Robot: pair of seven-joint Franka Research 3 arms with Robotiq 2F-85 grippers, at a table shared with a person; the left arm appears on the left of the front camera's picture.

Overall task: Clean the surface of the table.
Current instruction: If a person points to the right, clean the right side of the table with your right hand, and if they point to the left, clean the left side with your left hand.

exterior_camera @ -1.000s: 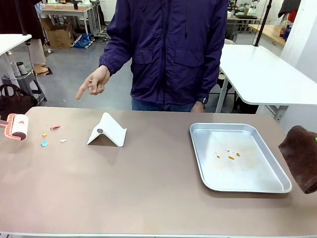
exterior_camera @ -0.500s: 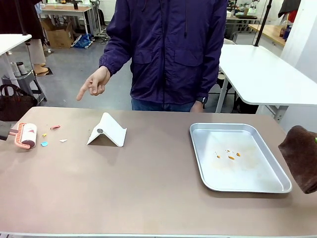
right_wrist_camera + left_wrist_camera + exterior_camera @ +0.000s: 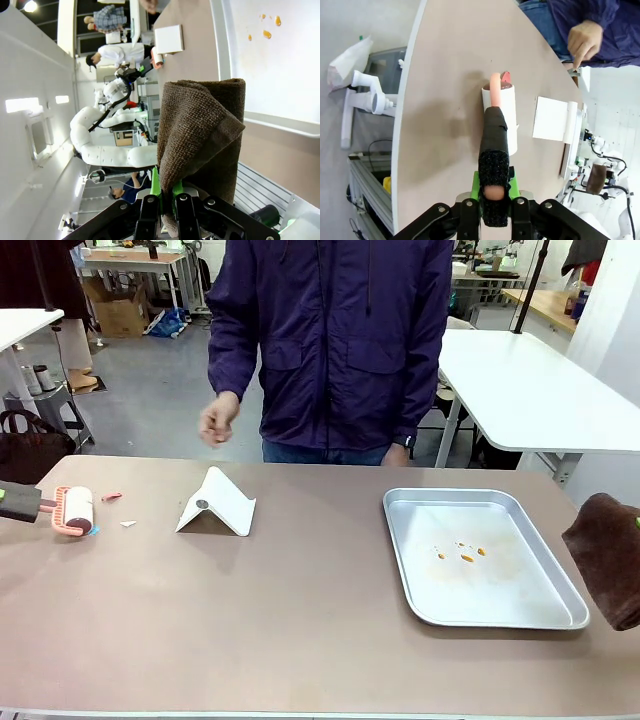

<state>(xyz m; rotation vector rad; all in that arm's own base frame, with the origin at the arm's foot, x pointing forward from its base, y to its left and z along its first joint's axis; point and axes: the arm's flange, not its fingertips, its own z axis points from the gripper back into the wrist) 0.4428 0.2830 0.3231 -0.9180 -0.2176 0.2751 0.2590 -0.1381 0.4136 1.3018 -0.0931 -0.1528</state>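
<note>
Plainly, our left gripper (image 3: 494,200) is clamped tight on the black foam handle of a lint roller (image 3: 501,112) with a white roll and a salmon-pink frame. The green pads press the handle from both sides, and nothing else is in that grip. Straight out past the fingertips the handle runs to the roll, which sits low on the large matte brownish-taupe table (image 3: 445,75). It seems to touch the top, though we cannot tell for certain.

Just beyond the roll lie small paper scraps (image 3: 111,497): a pink one, a white one, and a blue bit right at the roll's edge. Farther out from this gripper a white folded stand (image 3: 220,502) rests on the table like a little tent. Well past the roller, above the table's far edge, a person's hand (image 3: 218,420) hangs loosely curled, touching nothing.

Our right gripper (image 3: 164,200) is pinched together on a dark brown terry cloth (image 3: 200,135). The cloth is folded thick and rises from between the fingers, covering most of them. We cannot tell whether it touches the table.

Beyond the cloth, a shiny rectangular metal tray (image 3: 280,75) lies flat on the table near this gripper. A few orange drops of liquid sit in the tray's middle, well apart from the cloth. The table top spreads out beneath and ahead of both grippers, from the roller at one end to the tray at the other.
</note>
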